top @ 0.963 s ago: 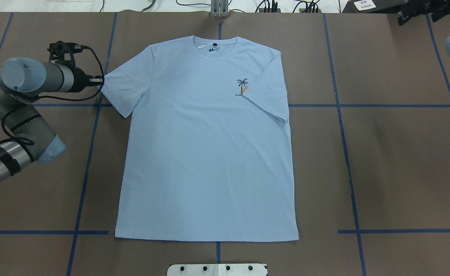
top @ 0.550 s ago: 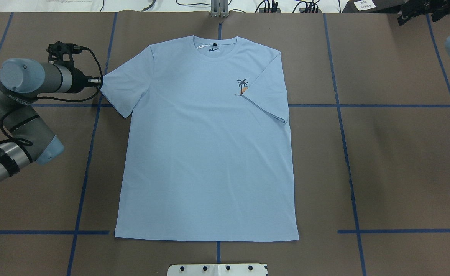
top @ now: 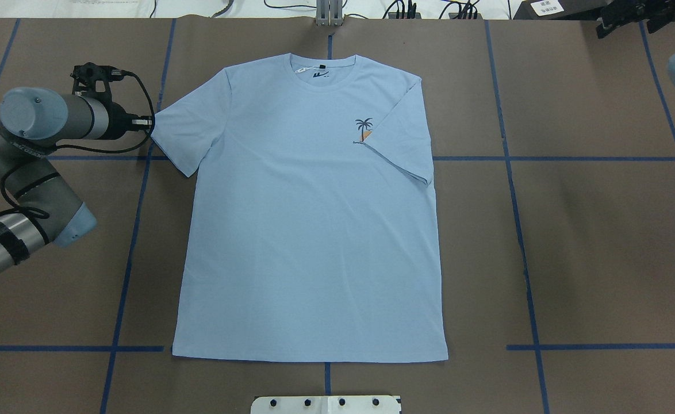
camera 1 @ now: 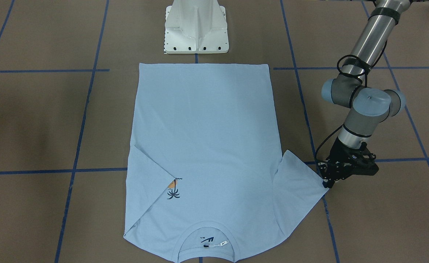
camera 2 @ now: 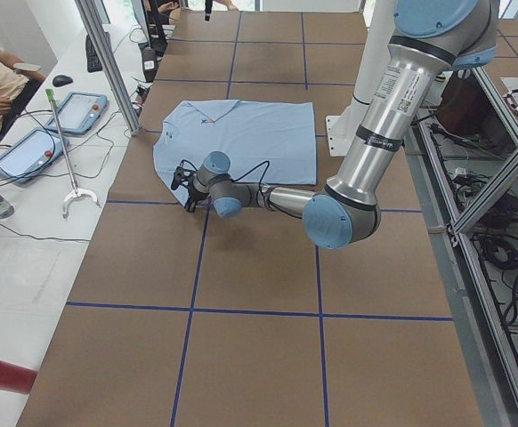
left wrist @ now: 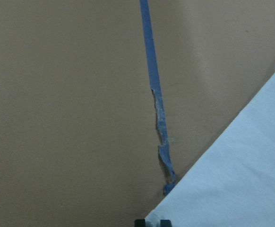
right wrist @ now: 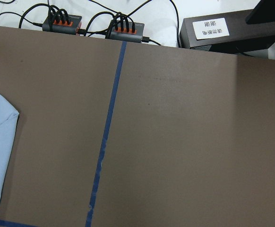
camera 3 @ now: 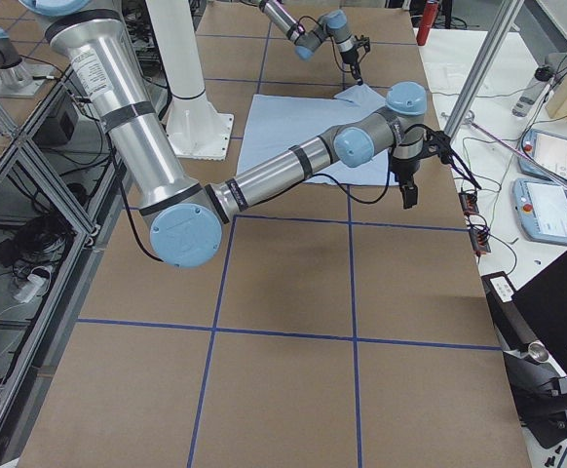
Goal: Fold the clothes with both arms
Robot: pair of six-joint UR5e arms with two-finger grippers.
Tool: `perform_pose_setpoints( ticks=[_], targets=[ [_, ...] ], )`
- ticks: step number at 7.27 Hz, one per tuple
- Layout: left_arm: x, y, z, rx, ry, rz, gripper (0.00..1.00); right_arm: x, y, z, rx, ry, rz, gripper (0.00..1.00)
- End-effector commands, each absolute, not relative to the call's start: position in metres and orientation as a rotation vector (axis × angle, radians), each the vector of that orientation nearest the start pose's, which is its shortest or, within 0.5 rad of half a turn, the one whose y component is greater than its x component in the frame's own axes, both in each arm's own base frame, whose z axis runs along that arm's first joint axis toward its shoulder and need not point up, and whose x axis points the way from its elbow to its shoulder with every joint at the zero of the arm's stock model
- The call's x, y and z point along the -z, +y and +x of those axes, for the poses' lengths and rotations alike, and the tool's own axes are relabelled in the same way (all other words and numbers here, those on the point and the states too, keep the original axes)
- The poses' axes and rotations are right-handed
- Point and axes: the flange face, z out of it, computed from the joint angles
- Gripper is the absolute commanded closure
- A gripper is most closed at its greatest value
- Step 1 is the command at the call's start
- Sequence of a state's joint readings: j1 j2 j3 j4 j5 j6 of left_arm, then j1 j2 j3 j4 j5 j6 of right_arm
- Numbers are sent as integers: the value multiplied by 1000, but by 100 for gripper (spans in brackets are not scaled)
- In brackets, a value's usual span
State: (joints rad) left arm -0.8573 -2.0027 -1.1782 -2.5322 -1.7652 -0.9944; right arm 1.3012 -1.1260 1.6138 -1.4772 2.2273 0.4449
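The light blue T-shirt (top: 309,230) lies flat on the brown table, collar at the far side. Its sleeve (top: 398,138) on the overhead view's right is folded in over the chest and covers part of the palm print (top: 364,129). The other sleeve (top: 185,132) is spread out. My left gripper (top: 150,121) lies low at that sleeve's outer corner, also in the front view (camera 1: 326,183). In the left wrist view the fingertips (left wrist: 140,222) stand close together with the sleeve corner (left wrist: 232,184) between them. My right gripper (top: 631,18) hangs above the far right corner, away from the shirt; it is wide open.
The white pedestal base (camera 1: 196,29) stands at the near edge behind the hem. Blue tape lines (top: 510,158) cross the table. Power strips with cables (right wrist: 62,22) and a black box (right wrist: 213,30) lie along the far edge. An operator's bench with tablets (camera 2: 72,111) runs beyond it.
The left arm's wrist has shifted very slightly. The gripper stays at the sleeve corner. The shirt and the right arm have not moved.
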Motion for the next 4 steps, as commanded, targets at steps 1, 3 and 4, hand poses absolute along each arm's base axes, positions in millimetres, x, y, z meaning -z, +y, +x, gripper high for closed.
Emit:
perform_pose_setpoints(
  ticks=[1, 3, 4],
  targets=[
    [-495, -609, 379, 162, 880, 524, 99, -373, -652, -105, 27, -792, 301, 0],
    [-495, -608, 380, 160, 880, 523, 100, -373, -652, -105, 26, -792, 301, 0],
    [-485, -608, 380, 162, 893, 531, 100, -374, -651, -105, 26, -792, 300, 0]
  ],
)
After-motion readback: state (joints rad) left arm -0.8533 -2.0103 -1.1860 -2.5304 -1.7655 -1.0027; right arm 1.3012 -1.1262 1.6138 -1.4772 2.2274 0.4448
